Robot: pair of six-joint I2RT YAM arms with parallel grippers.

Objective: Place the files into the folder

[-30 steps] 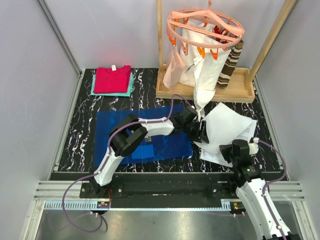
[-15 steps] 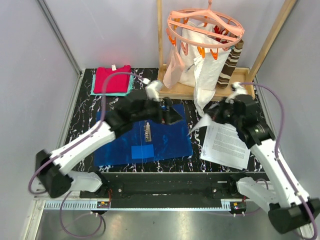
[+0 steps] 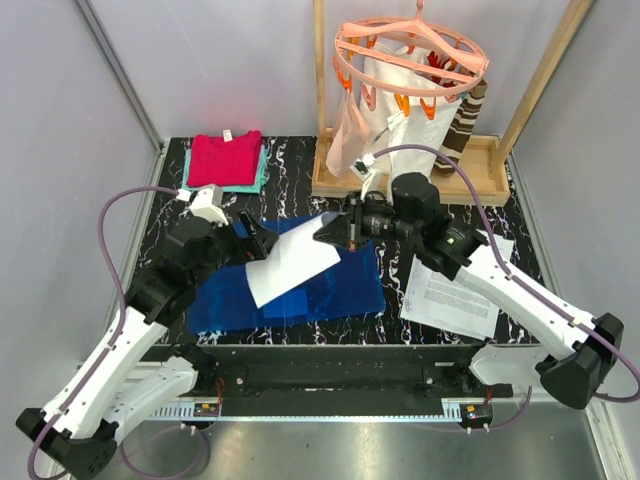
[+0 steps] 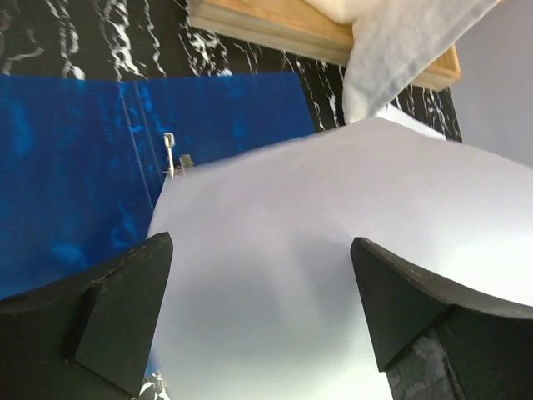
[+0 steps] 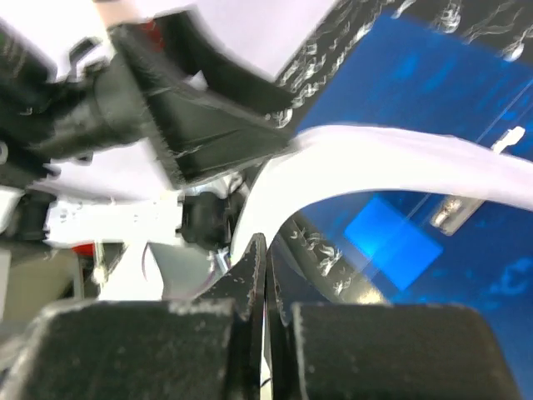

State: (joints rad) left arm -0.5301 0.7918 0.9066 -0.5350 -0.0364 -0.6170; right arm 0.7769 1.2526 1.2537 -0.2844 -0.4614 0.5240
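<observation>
The blue folder lies open and flat on the black marbled table, its metal clip showing. My right gripper is shut on the edge of one white sheet and holds it, curved, over the folder's middle. The sheet also shows in the right wrist view, above the folder. My left gripper is open at the sheet's left edge. In its wrist view the sheet fills the space beyond its fingers. The other files lie right of the folder.
A red cloth on a teal one lies at the back left. A wooden rack base stands at the back right, with a round orange peg hanger and white garments hanging above it. Grey walls close in both sides.
My right gripper has carried a sheet from the right stack leftward over the folder. My left gripper has drawn back to the left above the folder.
</observation>
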